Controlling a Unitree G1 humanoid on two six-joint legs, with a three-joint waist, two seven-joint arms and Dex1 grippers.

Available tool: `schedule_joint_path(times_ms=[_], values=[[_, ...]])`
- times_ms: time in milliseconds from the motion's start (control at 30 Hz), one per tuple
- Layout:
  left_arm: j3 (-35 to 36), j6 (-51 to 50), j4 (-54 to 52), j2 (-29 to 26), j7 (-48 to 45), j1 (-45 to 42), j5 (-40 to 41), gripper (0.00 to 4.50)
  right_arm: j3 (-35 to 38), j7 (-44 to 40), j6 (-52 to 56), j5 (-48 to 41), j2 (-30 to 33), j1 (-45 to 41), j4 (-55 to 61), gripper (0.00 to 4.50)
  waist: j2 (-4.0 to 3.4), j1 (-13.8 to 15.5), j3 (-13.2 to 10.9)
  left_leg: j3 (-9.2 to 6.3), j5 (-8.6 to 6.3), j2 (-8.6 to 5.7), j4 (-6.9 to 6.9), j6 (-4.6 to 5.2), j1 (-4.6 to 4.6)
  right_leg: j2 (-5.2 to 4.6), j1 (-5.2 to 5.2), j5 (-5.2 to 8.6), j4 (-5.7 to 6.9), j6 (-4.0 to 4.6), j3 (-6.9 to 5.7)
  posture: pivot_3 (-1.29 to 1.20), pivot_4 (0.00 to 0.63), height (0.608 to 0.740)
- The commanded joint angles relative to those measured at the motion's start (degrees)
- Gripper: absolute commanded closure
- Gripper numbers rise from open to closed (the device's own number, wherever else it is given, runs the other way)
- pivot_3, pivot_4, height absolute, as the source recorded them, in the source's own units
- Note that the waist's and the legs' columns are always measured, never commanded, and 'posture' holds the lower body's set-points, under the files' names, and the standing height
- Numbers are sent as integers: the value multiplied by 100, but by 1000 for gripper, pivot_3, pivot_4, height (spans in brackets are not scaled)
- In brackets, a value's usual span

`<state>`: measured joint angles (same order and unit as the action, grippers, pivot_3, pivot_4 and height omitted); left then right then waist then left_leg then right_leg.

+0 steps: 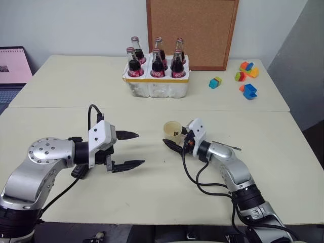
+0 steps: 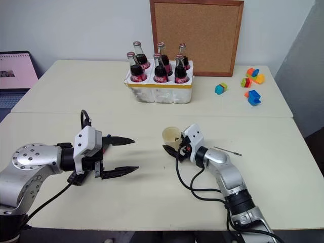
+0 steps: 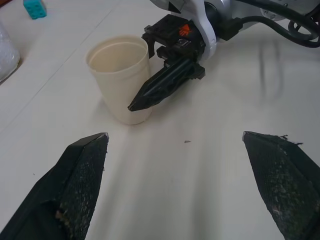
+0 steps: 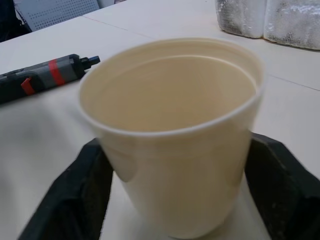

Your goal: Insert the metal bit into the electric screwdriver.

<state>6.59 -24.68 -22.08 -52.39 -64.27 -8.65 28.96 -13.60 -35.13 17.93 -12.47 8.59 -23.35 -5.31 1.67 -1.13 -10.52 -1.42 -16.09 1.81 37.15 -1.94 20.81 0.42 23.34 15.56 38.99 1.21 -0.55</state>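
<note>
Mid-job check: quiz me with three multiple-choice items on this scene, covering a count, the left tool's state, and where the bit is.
1. Bottles in the crate: A) four; B) six; C) eight.
2. The left tool is: A) shut on a bottle; B) shut, empty; C) open, empty.
3. The metal bit lies: A) on the table, beside the right arm; B) in the crate; C) in the left tool.
Key: 1B, two rows of three; 2C, fingers wide apart, nothing between; 3A, thin rod flat on the tabletop.
</note>
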Motion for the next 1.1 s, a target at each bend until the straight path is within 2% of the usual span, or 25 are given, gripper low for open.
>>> schedule_joint_path(times_ms=[33,200,533,833,1100], values=[[-41,-5,-84,31,62,-153,10,0,-9,-90,-154,30,-32,-88,78,1660,0,-5,0,0,0,0,0,0,0,0,0,0,0,0,1,0,150,740],[-63,-53,-131,28,114,-184,40,0,-3,-104,-195,62,22,-40,222,1980,0,-33,0,-2,0,1,-1,0,0,0,0,0,0,0,0,0,150,740],[-152,-198,-276,259,305,-365,181,0,453,89,-66,-38,424,154,1132,2024,0,-34,0,-3,0,1,0,0,2,-3,0,1,0,-3,2,0,150,740],[-617,-561,-466,945,620,-1128,406,0,2077,798,-99,-71,1311,603,1176,2024,-2,29,-1,7,0,-11,3,0,10,-10,-1,0,-3,-6,3,0,150,740],[-1800,-213,-110,1506,554,-1777,-328,0,3124,1410,-162,-76,1649,663,354,2071,-4,-39,-1,15,0,-15,-3,-1,4,7,-1,-1,1,-5,13,0,150,740]])
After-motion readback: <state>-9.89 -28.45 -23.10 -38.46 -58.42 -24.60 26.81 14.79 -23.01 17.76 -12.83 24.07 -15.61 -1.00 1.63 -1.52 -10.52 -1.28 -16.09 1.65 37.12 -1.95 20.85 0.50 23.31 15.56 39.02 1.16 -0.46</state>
